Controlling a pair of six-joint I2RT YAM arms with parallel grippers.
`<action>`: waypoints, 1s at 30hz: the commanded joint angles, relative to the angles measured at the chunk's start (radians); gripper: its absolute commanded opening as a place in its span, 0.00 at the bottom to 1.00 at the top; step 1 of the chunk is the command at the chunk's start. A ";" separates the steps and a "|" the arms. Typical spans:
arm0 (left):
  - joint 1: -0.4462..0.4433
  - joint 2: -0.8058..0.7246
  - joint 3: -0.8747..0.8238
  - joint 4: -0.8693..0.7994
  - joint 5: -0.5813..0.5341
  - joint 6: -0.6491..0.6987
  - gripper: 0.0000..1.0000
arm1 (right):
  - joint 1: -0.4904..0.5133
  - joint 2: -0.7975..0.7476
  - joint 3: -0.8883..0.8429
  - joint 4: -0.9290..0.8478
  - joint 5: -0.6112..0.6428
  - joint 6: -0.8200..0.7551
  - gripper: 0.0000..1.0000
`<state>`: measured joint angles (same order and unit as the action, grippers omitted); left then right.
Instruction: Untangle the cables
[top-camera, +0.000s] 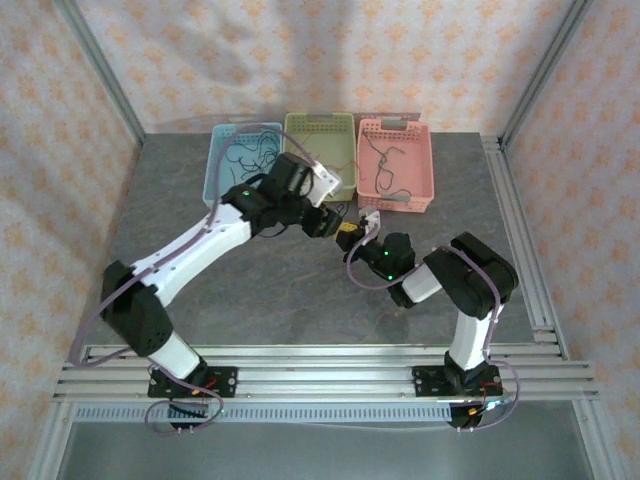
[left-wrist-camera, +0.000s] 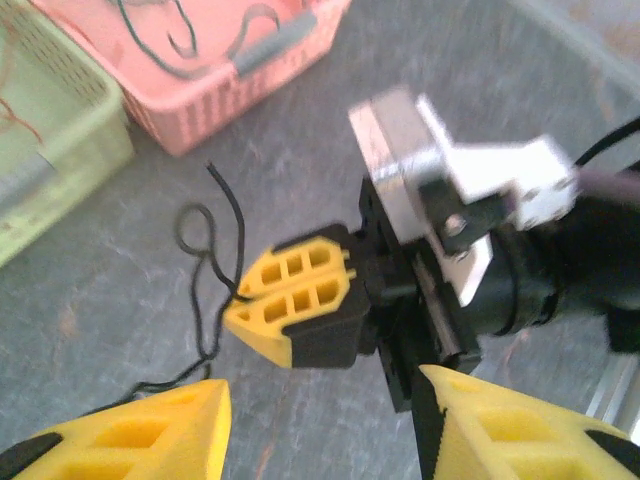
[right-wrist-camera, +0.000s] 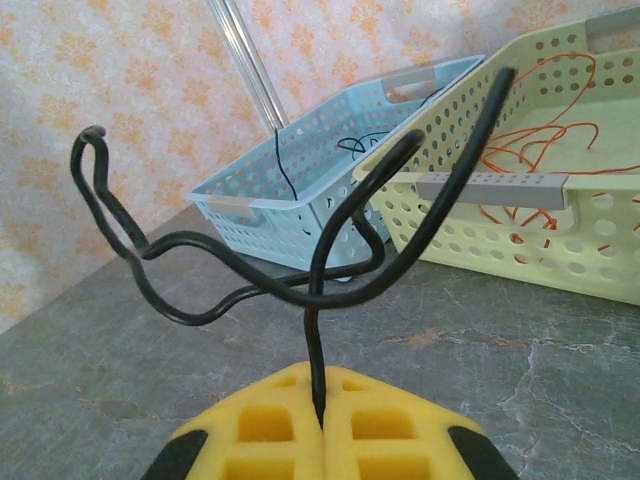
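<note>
Above the bench, an open left pincer, nothing between its fingers. Just right of it, a right pincer clamped shut on a thin black cable, loops rising above its tips. Beyond both pincers, a blue basket, green basket, pink basket, more cables inside each.
</note>
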<state>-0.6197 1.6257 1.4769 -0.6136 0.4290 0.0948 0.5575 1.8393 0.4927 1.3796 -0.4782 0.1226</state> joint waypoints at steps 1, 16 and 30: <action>-0.008 0.067 0.082 -0.161 -0.130 0.053 0.51 | -0.004 0.014 0.024 0.027 0.005 0.008 0.00; -0.031 0.187 0.216 -0.183 -0.294 0.063 0.50 | -0.004 0.020 0.027 0.027 0.003 0.011 0.00; -0.028 0.219 0.287 -0.217 -0.286 0.082 0.49 | -0.003 0.021 0.029 0.027 0.000 0.014 0.00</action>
<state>-0.6479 1.8229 1.7210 -0.7799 0.1734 0.1452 0.5575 1.8450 0.4995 1.3762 -0.4709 0.1299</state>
